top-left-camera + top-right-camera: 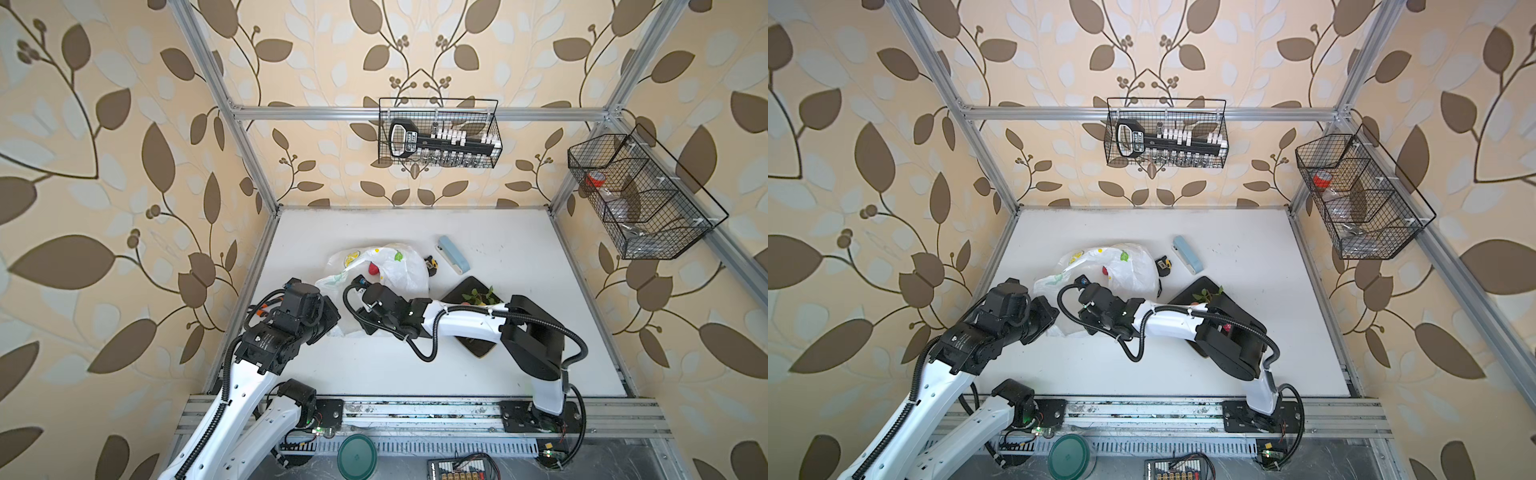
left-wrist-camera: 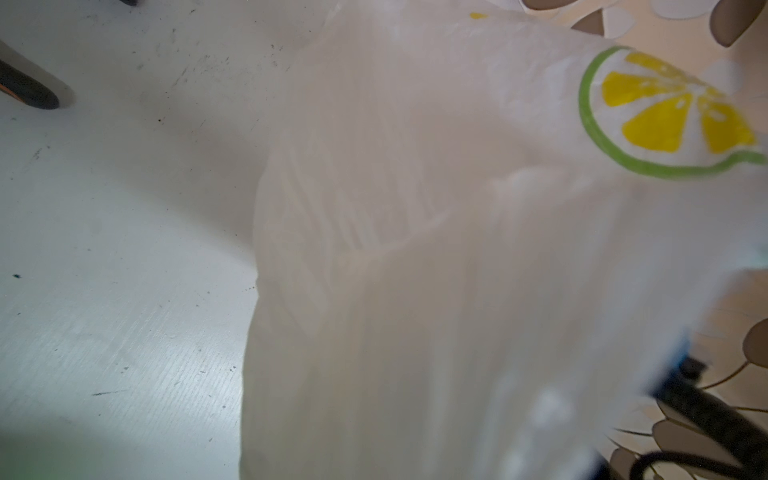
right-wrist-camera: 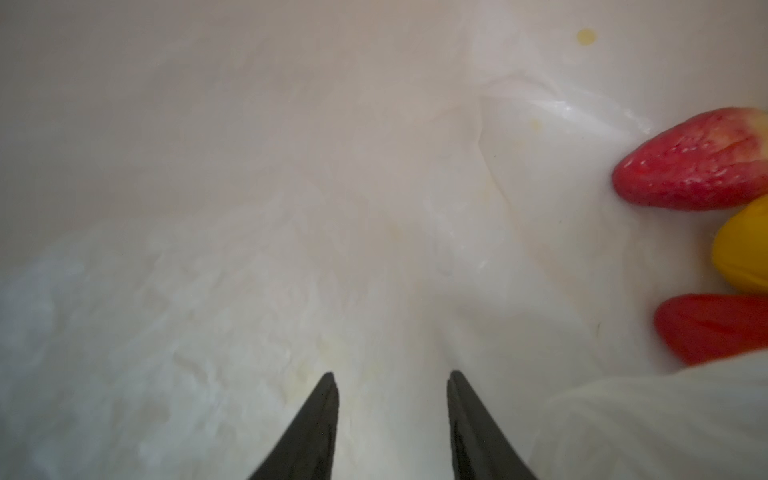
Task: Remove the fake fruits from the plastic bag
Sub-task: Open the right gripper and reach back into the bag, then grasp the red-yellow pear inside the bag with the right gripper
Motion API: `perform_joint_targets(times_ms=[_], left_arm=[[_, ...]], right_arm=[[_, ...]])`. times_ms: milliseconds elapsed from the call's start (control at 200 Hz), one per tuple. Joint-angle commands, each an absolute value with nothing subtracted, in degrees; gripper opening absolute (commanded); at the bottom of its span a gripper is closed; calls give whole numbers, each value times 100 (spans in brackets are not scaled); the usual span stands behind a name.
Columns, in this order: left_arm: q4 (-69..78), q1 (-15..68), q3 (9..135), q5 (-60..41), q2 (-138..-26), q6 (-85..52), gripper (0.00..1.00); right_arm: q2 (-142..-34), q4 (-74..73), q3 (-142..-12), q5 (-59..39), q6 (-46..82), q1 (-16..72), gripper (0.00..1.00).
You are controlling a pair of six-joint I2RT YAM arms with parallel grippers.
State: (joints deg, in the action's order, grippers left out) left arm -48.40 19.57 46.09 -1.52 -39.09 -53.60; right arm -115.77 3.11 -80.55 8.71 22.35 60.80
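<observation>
Fake fruits [image 3: 694,162] lie inside the plastic bag [image 1: 399,270] on the table [image 1: 519,249], beside the right claw [image 3: 392,374], whose jaws stand apart and empty. Left claw [image 1: 330,320] is clamped on the bag's edge.

Two strawberries [image 3: 694,162], one yellow fruit [image 3: 744,249]

Your plastic bag [image 1: 399,266] sits mid-table, a bit left of centre. Just right of it is a little tape measure [image 1: 431,264], with a slim case [image 1: 453,254] further right and back. The square board [image 1: 467,287] lies in front of those, partly under your right arm, with leafy tops [image 1: 482,296] on it. Your right gripper [image 3: 390,376] is inside the bag. Off to one side of it are one strawberry [image 3: 690,166] and a second strawberry [image 3: 715,328], with a rounder fruit [image 3: 744,249] between them. Wire baskets hang on the back wall [image 1: 382,124] and the right wall [image 1: 673,249].
</observation>
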Motion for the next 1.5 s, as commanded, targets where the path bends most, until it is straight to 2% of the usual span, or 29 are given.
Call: perform_joint_targets(times_ms=[0,150,300,605,990,1340,1495], left_arm=[[-4977,2013,4863,-252,-3864,-5201,0],[-5126,2013,4949,-404,-3818,-5180,0],[-5292,2014,4957,-701,-3790,-5162,0],[-5440,2014,4764,-841,-3638,-5133,0],[-5500,2017,4747,-798,-3612,-5186,0],[-5417,2016,4746,-744,-3682,-5189,0],[-5329,2013,4746,-720,-3743,-5177,0]], right_arm=[[-12224,836,-8729,988,3188,5815,50],[-12718,1248,-9396,1435,3561,5554,55],[-12575,1766,-9433,2271,3570,5228,65],[-12270,2054,-9060,3024,3727,5074,71],[-13012,3137,-10086,4121,4615,4940,76],[-13543,2865,-10371,3136,4456,4834,69],[-13464,2611,-10259,2959,4222,4833,54]])
